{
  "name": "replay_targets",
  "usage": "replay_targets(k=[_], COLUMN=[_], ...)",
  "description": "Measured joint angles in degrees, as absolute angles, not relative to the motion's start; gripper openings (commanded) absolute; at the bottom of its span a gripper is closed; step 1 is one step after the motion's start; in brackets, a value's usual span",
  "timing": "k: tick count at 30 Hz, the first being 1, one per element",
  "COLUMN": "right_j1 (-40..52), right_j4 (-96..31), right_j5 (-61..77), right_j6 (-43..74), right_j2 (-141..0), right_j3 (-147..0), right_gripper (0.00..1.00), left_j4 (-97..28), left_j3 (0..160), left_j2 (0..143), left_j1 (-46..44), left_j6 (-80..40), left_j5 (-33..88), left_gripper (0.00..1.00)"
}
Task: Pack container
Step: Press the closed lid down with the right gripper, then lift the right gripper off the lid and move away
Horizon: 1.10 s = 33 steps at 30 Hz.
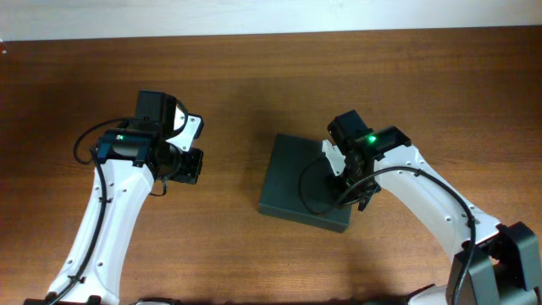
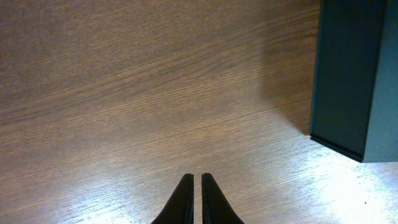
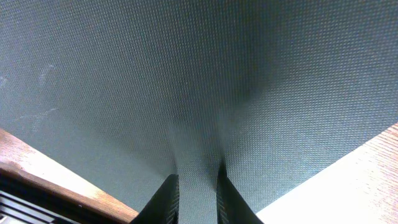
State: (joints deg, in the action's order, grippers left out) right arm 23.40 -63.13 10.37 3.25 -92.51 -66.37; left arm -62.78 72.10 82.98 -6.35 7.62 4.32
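The container (image 1: 284, 169) is a dark green matte box lying flat on the wooden table, its lid down. My right gripper (image 1: 351, 185) is at its right edge. In the right wrist view the box's textured green surface (image 3: 186, 74) fills the frame, and my right gripper (image 3: 198, 177) is slightly open over that same green surface. My left gripper (image 1: 193, 166) hangs over bare wood to the left of the box, well apart from it. In the left wrist view its fingers (image 2: 197, 176) are shut with nothing between them, and the container (image 2: 348, 74) shows at the upper right.
A black cable (image 1: 306, 193) from the right arm loops over the box's top. The brown wooden table (image 1: 229, 76) ends at a pale strip along the far side. A wooden edge (image 3: 37, 168) shows at the lower left of the right wrist view.
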Motion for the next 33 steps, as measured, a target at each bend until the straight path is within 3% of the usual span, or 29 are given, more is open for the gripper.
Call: replay_targets(k=[7,14,22,33], right_j1=[21.28,13.37,3.75,2.87], right_j4=[-64.05,-64.45,-64.66,-62.89], right_j5=[10.35,10.37,10.31,10.33], right_j6=[3.18,3.25,4.12,4.29], right_j2=[-93.08,-93.06,-95.42,-105.56], right_j3=[-70.63,-80.18,-80.58,-80.58], right_gripper=[0.19,0.19,0.14,0.11], left_j4=[-63.35,-63.75,-63.66,-63.57], left_j3=[72.10,72.10,72.10,72.10], left_j2=[82.98,82.98,82.98,82.96], left_j1=[-6.35,-6.35,-6.35,-6.35], left_j6=[7.62,7.62,7.62,7.62], left_j5=[4.32,4.49,4.47,4.49], left_gripper=[0.07,0.07,0.07,0.08])
